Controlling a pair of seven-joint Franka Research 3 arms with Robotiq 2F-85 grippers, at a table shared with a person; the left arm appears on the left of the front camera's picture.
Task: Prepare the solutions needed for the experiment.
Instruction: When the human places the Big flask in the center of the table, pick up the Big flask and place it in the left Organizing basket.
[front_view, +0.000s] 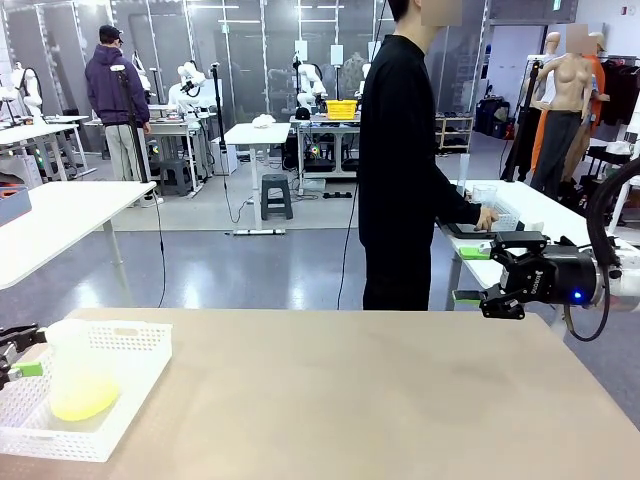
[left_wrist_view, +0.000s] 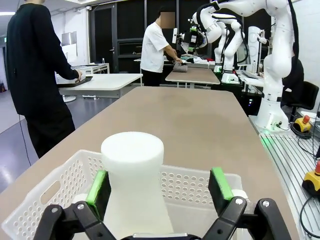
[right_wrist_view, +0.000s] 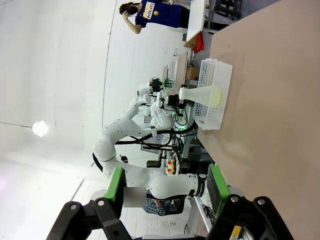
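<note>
At the near left corner of the worktop (front_view: 380, 400), a white perforated basket (front_view: 120, 400) is seen, and in it stands a translucent white flask (front_view: 75, 375) with a shallow layer of lime-yellow solution (front_view: 82, 403) glowing at its base. The left claw (left_wrist_view: 160, 187) is held at the basket's left edge with its green pads spread wide. In the left wrist view the flask's neck stands between the pads, close against one pad (left_wrist_view: 97, 187) and well apart from the other. Whether that pad touches the flask cannot be told.

Farther off, above the worktop's far right edge, the right claw (front_view: 474, 274) is held in the air, turned toward the left, its pads spread and nothing between them. In its wrist view the basket and flask are seen well apart from it, across bare worktop.

Beyond the far edge, a person in black (front_view: 400, 160) is seen standing turned to the right, with a hand (front_view: 487, 217) on a neighbouring white table (front_view: 540, 215).
</note>
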